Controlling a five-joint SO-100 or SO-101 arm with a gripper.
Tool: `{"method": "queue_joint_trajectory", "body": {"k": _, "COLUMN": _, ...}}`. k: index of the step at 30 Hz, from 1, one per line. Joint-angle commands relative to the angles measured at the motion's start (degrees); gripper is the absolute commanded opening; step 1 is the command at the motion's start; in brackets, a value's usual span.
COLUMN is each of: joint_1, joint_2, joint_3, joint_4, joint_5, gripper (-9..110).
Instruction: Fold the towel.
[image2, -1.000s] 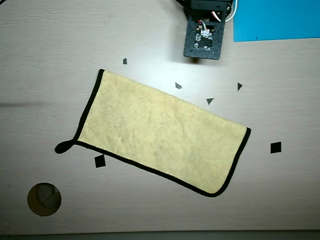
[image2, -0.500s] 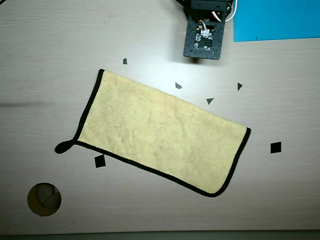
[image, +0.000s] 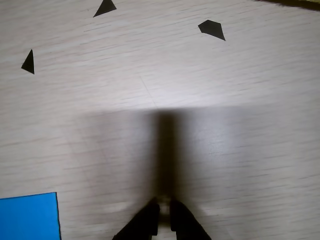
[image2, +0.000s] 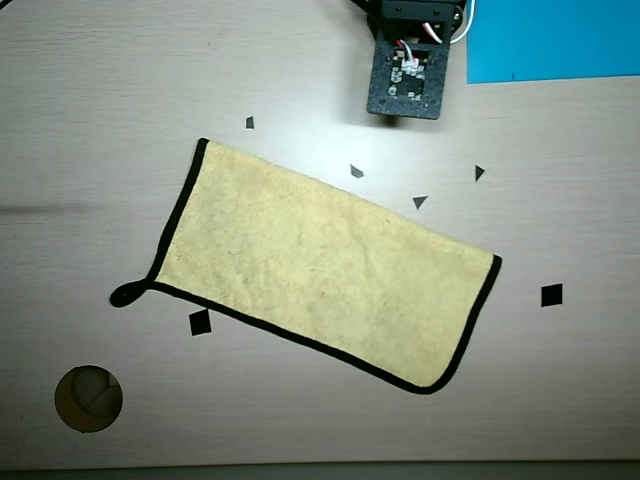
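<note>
The towel (image2: 322, 262) lies flat and already folded in half on the table (image2: 90, 150) in the overhead view, slanting from upper left down to lower right, with its small black loop (image2: 125, 295) poking out at the lower left corner. One fold is already made, so the step in hand is the approach to the next grasp.

The arm (image2: 404, 78) sits at the far top edge of the overhead view, well apart from the cloth, beside the blue sheet (image2: 555, 40). In the wrist view the gripper (image: 164, 206) shows only its dark fingertips at the bottom edge, drawn nearly together with just a thin slit between them, and they hold nothing; only bare table and their own shadow lie ahead. The tips are blurred there, so whether they quite touch is hard to say.

To do this well, the fingers should spread before descending, then come down on a short edge or corner, probably the right end (image2: 484, 300), which looks the nearest to reach. Pinching the black binding rather than the fuzzy middle should give a firmer hold. The corner wants lifting just clear of the table and carrying across towards the loop end, so the edges meet squarely. Dragging low could bunch the terry.
</note>
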Motion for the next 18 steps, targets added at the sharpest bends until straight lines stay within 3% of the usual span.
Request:
{"method": "queue_joint_trajectory", "body": {"k": 1, "joint_1": 0.0, "joint_2": 0.0, "joint_3": 2.3, "joint_4": 0.4, "joint_5": -0.7, "gripper": 1}}
{"method": "queue_joint_trajectory", "body": {"k": 12, "joint_1": 1.1, "joint_2": -1.1, "joint_3": 2.3, "joint_4": -1.0, "joint_5": -0.8, "gripper": 0}}
{"method": "queue_joint_trajectory", "body": {"k": 18, "joint_1": 12.5, "joint_2": -17.3, "joint_3": -4.6, "joint_4": -18.5, "joint_5": 14.1, "gripper": 0}}
